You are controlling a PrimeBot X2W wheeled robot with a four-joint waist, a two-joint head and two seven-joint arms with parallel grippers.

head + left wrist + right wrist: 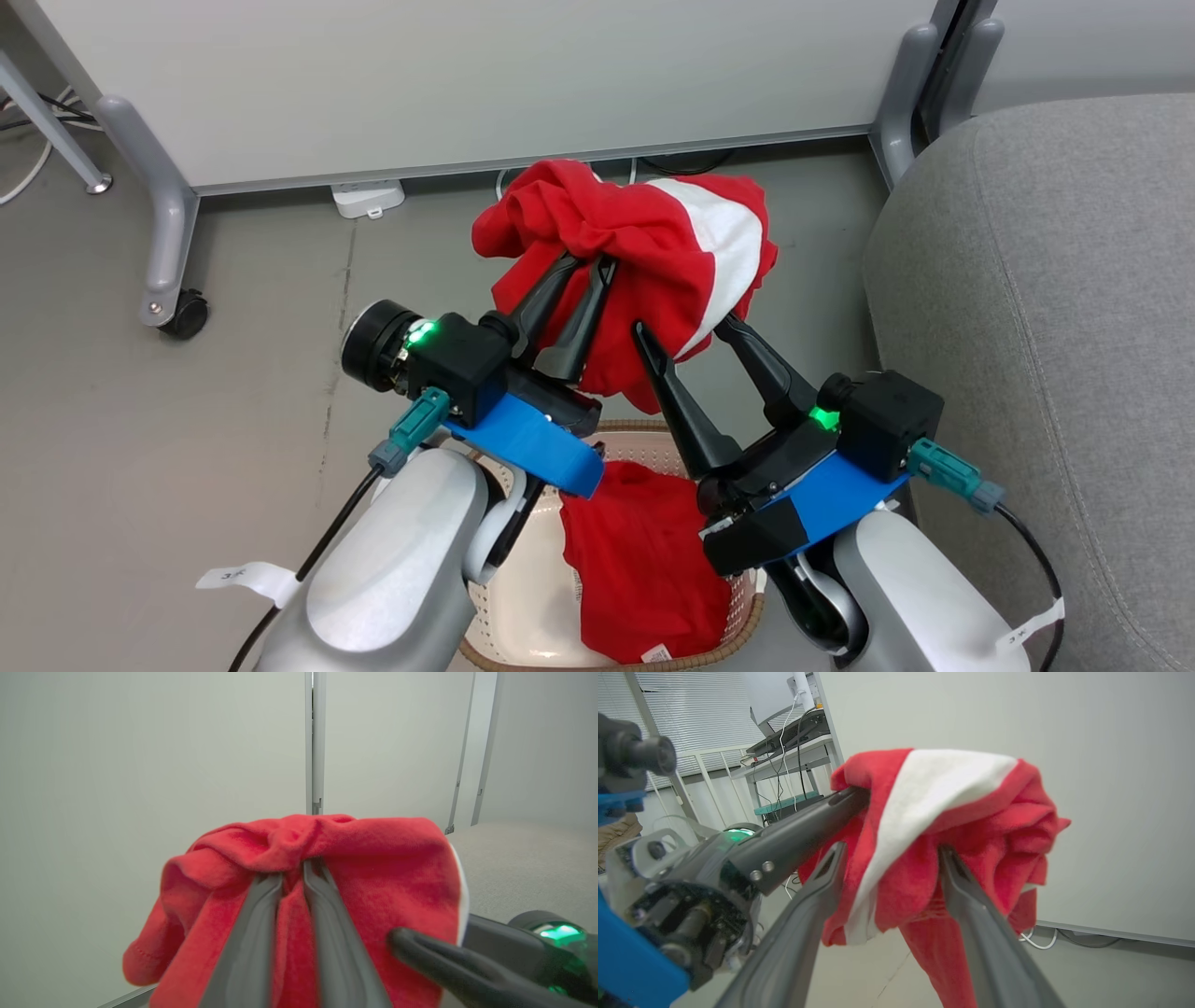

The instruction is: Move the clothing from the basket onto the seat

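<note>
The clothing in hand is a red garment with a white panel [653, 233], bunched and lifted above the basket. My left gripper [590, 264] is shut on a fold at its top, seen close in the left wrist view [294, 870] with red cloth [383, 858] draped over the fingers. My right gripper [681, 325] stands open just to its right, its fingers wide on either side of the hanging cloth [952, 779]. The cream basket [523, 607] sits below my arms with a plain red garment [644, 560] in it. The grey seat [1055, 280] is to the right.
A white partition panel on grey legs with a caster [168, 243] stands behind the basket. A white power strip [367, 198] and cables lie at its foot. A desk with cables [794, 732] shows in the right wrist view. Bare grey floor lies to the left.
</note>
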